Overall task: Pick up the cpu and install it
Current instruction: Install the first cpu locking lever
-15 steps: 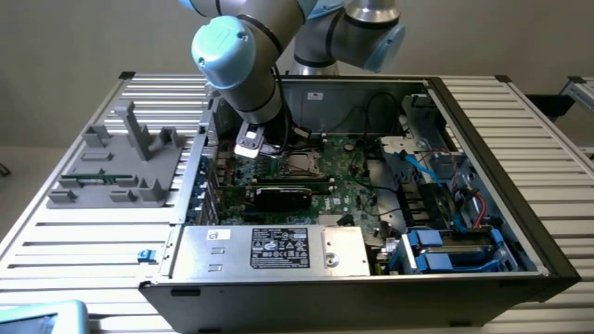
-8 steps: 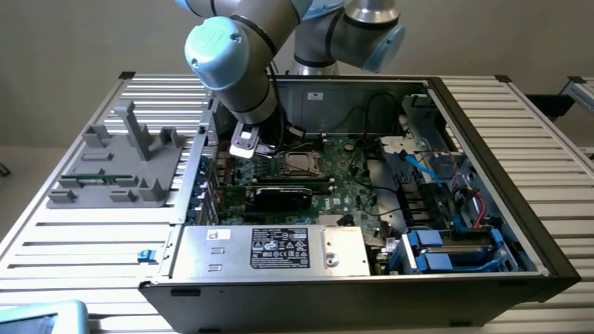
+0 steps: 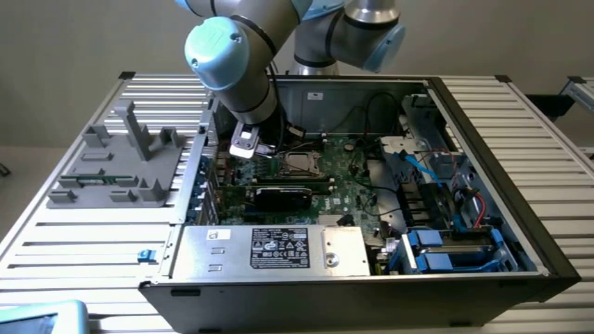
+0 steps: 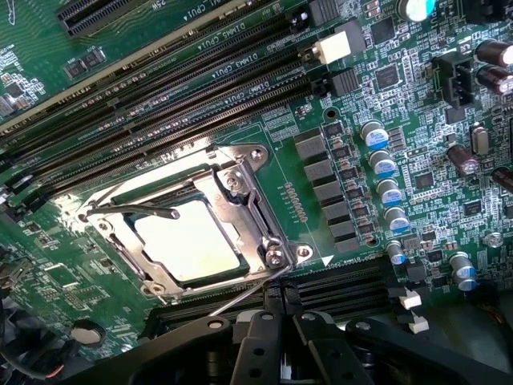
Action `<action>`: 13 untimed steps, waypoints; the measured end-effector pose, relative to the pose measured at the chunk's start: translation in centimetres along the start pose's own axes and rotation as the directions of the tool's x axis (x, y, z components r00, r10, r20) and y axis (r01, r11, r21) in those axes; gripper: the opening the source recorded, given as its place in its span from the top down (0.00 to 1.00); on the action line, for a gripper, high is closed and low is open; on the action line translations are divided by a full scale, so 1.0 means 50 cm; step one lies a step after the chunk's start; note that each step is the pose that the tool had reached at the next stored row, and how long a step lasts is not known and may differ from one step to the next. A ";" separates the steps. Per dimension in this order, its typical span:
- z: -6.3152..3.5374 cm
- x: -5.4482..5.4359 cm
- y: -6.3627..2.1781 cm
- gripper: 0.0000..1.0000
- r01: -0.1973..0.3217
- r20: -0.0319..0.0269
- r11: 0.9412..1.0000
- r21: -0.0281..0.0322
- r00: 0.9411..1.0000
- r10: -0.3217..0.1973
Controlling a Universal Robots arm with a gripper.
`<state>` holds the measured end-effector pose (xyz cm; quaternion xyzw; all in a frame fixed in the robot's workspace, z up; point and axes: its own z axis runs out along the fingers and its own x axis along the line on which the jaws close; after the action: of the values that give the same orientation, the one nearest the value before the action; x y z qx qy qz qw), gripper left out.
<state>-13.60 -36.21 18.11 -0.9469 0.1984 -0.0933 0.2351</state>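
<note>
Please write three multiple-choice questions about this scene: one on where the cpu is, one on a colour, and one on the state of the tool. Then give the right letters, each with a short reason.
1. Where is the cpu?
A. on the grey rack outside the case
B. in the socket on the motherboard
C. on the slatted table

2. What colour is the motherboard?
A. green
B. red
C. white

3. How is the tool?
A. wide open
B. shut on a memory stick
C. shut, with nothing in it

Answers:
1 B: its silvery top shows inside the metal frame.
2 A: the board is green all around the socket.
3 C: it is closed above the board and carries nothing.
</note>
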 end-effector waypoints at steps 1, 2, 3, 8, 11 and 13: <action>0.000 0.000 0.000 0.88 0.000 0.000 1.000 0.000 1.000 0.000; 0.000 0.000 0.000 0.88 0.000 0.000 1.000 0.000 1.000 0.000; 0.000 0.000 0.000 0.88 0.000 0.000 1.000 0.000 1.000 0.000; 0.000 0.000 0.000 0.88 0.000 0.000 1.000 0.000 1.000 0.000; 0.000 0.000 0.000 0.88 0.000 0.000 1.000 0.000 1.000 0.000; 0.000 0.000 0.000 0.88 0.000 0.000 1.000 0.000 1.000 0.000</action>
<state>-13.60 -36.21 18.10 -0.9469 0.1984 -0.0933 0.2351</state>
